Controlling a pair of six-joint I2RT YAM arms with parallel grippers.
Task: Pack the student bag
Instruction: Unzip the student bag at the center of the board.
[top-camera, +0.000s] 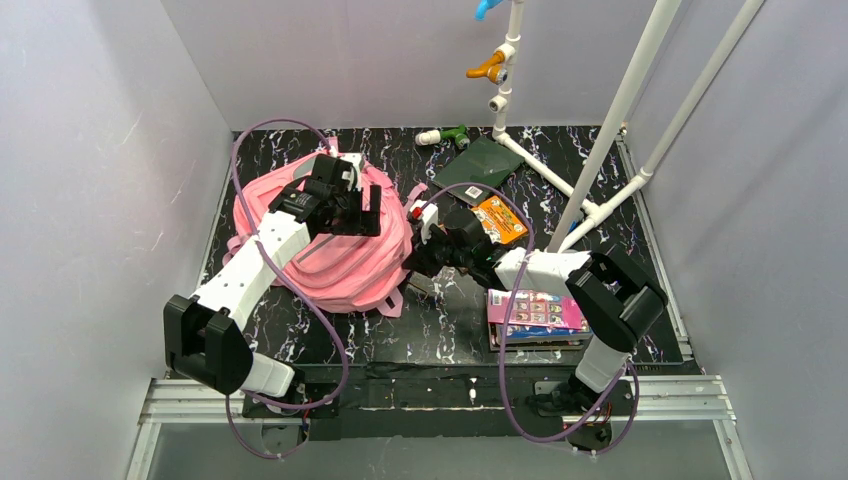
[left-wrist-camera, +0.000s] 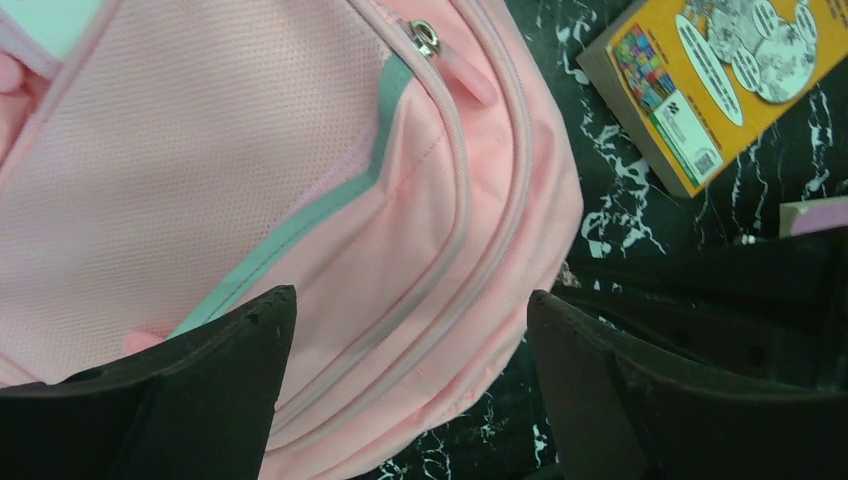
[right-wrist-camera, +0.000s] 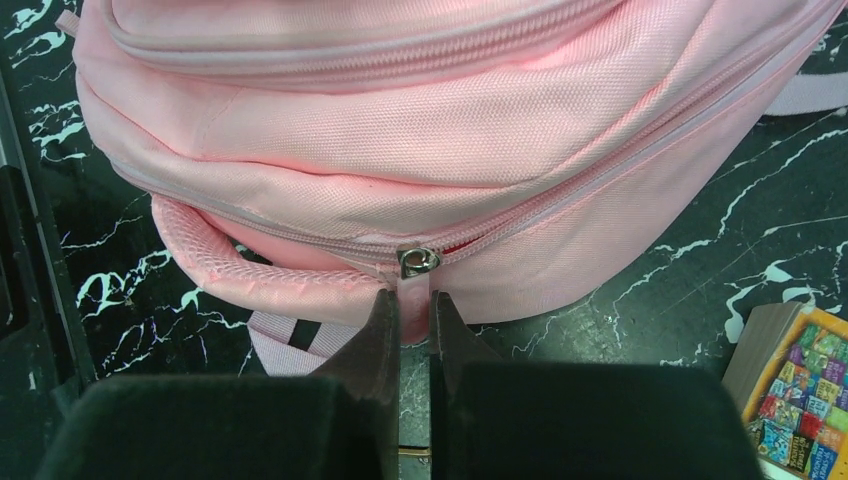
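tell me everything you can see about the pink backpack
The student bag is soft bright-pink woven fabric with grey stripes, pink zips, straps and a carry loop. It lies slumped on the black marbled table, left of centre. The right gripper is shut on the pull tab under a metal slider at its right edge; the left gripper hangs open over its front.

The student bag (right-wrist-camera: 450, 130) is soft, matt pink woven cloth. Its zip pull (right-wrist-camera: 418, 262) has a shiny metal ring. The black marbled surface (right-wrist-camera: 650, 300) looks smooth, and the orange book (left-wrist-camera: 700, 80) has a glossy card cover.
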